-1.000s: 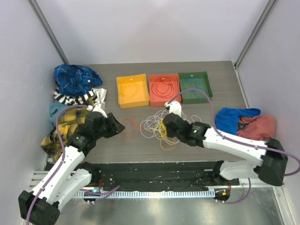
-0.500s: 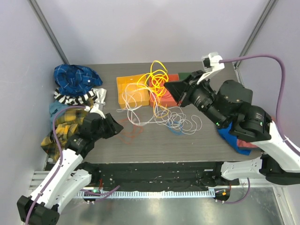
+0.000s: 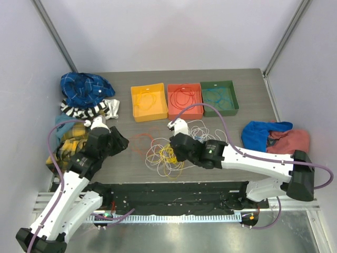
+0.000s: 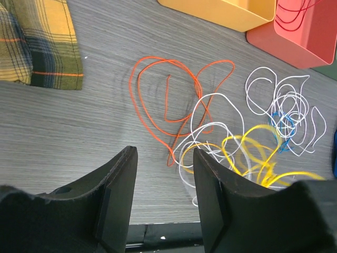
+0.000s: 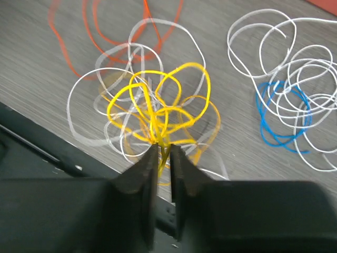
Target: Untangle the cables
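R gripper [image 5: 164,158] jaws narrow, pinching yellow cable [image 5: 158,113] strands (rest of cables [image 3: 167,154] tangled mid table [image 3: 253,110]). L gripper [image 4: 160,203] jaws partly apart, empty, orange cable [image 4: 158,89] just ahead.

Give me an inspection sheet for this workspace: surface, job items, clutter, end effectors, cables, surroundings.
Surface: grey wood-grain table.
Job's things: tangle of thin white, yellow and blue wire loops mid-table; orange wire loop beside it; more loops in yellow plastic tray, red plastic tray, green plastic tray at the back.
Clutter: pile of patterned cloths left; blue and salmon cloths right.
End effectors: left end effector open, empty; right end effector pinching the tangle's yellow strands.
Cables: thick purple hoses on both arms.
Surroundings: pale walls; metal corner strips; black beam with metal rail at the front.
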Available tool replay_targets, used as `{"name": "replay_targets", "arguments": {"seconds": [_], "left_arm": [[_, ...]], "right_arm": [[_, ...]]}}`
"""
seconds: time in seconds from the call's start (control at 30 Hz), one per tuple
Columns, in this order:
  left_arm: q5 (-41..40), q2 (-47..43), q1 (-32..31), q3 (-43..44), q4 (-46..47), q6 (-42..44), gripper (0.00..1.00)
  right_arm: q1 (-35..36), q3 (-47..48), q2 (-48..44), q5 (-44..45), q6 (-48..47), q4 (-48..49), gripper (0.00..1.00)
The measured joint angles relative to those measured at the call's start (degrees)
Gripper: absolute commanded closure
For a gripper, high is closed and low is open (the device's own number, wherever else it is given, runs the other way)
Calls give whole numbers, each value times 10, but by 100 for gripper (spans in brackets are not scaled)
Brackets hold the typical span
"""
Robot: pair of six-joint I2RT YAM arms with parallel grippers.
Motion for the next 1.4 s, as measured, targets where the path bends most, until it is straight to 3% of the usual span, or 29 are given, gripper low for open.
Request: {"name": "replay_targets", "arguments": {"seconds": [0.1,0.27,0.63,0.77,1.03,1.13,1.27,1.4], "left_arm": [[0,0,0,0,0,1,49],[6,13,0,0,1,2,49],[42,38,0,-1,24,2,49],[52,43,0,-6,31,2,50],[60,45,0,-14,31,2,50],[60,45,0,-14,31,2,50],[60,45,0,-15,31,2,50],[60,45,0,-16,31,2,50]], "right_arm": [[2,-14,4,7,10,-9,52],[4,-3,-18,35,9,-5,50],[4,-56,-8,43,19,9,54],[4,-98,23,30,23,19,54],[1,-94,92,25,15,63,56],[-5,-94,120,24,10,74,59],[-17,-94,143,24,5,87,73],[-25,-94,143,24,5,101,69]]}}
